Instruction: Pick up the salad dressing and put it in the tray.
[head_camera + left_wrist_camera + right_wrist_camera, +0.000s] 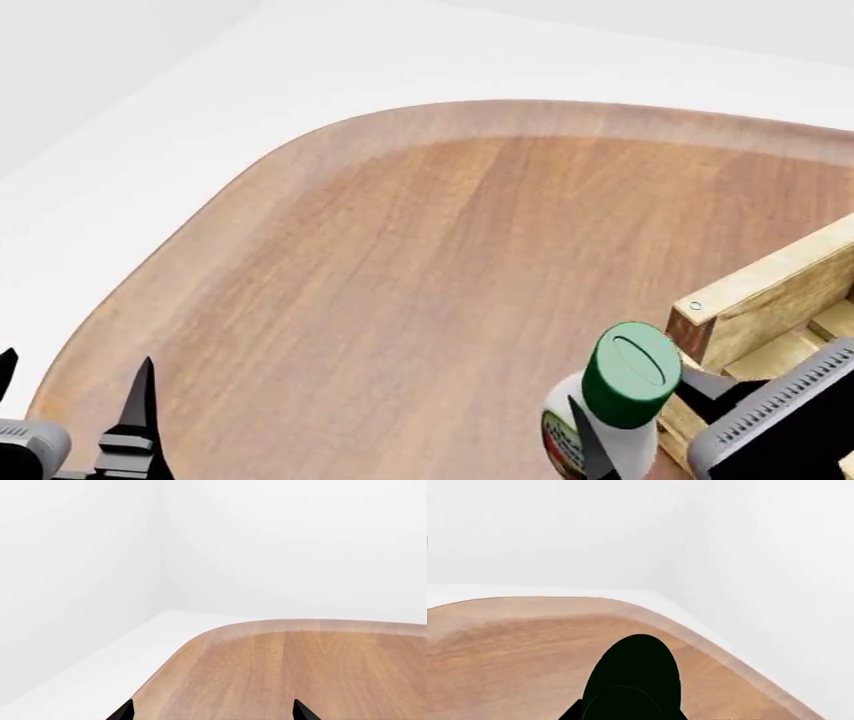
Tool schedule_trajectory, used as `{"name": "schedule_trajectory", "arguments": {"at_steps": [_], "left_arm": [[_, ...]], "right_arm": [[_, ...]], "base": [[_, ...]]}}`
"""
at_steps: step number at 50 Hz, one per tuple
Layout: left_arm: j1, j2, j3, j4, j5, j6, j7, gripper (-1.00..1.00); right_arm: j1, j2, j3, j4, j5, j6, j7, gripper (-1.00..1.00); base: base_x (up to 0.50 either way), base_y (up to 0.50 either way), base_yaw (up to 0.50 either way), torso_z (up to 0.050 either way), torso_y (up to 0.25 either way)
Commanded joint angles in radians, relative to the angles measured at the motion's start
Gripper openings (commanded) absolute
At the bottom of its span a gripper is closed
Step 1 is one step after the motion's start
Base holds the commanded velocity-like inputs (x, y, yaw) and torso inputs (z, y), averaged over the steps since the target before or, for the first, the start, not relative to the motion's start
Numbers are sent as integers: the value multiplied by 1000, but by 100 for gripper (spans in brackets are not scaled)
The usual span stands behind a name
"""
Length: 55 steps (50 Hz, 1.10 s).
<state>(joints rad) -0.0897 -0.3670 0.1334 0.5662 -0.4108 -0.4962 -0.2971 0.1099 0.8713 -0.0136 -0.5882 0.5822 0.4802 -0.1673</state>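
The salad dressing (625,372) is a white bottle with a green cap and a printed label, at the lower right of the head view. My right gripper (641,418) is shut on it, a dark finger on each side of its body. In the right wrist view the bottle (634,672) is a dark rounded shape filling the space between the jaws of the right gripper (627,716). The tray (771,292), a light-wood crate, has its near corner right beside the bottle. My left gripper (74,388) stands open at the lower left, holding nothing; the left wrist view shows this left gripper (213,713) over bare wood.
The rounded wooden table (427,260) spreads across the middle, its curved edge (174,240) running along the left and far sides. White floor and walls (100,555) lie beyond it.
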Motion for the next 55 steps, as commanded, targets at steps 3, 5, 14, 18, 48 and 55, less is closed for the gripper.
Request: {"name": "schedule_trajectory", "arguments": {"at_steps": [3,5,14,18,48,55], "left_arm": [[1,-2,4,-3,-2,4,-4,100],[1,-2,5,-4,-2,4,-4,100],[0,-3,8,-8,-2,8,-6,100],[-1,-4,8,-8,-3,7,-8,100],[-3,-10,17,-10,-6,10,-15,100],[-8,-12,19,-12,-7,8,-17,100]], "right_arm": [[115,-10,51,64,13,53,60,-100],[132,-11,55,78,17,62,65,-100],[269,-12,62,170,20,126,108,-100],[296,-18,64,220,6,138,130,-100],[625,-102,25,682,-150,123,267,-100],[714,-126,3,847,-204,98,298,-100]], "base": [[0,0,0,0,0],[0,0,0,0,0],[0,0,0,0,1],[0,0,0,0,0],[0,0,0,0,0],[0,0,0,0,1]]}}
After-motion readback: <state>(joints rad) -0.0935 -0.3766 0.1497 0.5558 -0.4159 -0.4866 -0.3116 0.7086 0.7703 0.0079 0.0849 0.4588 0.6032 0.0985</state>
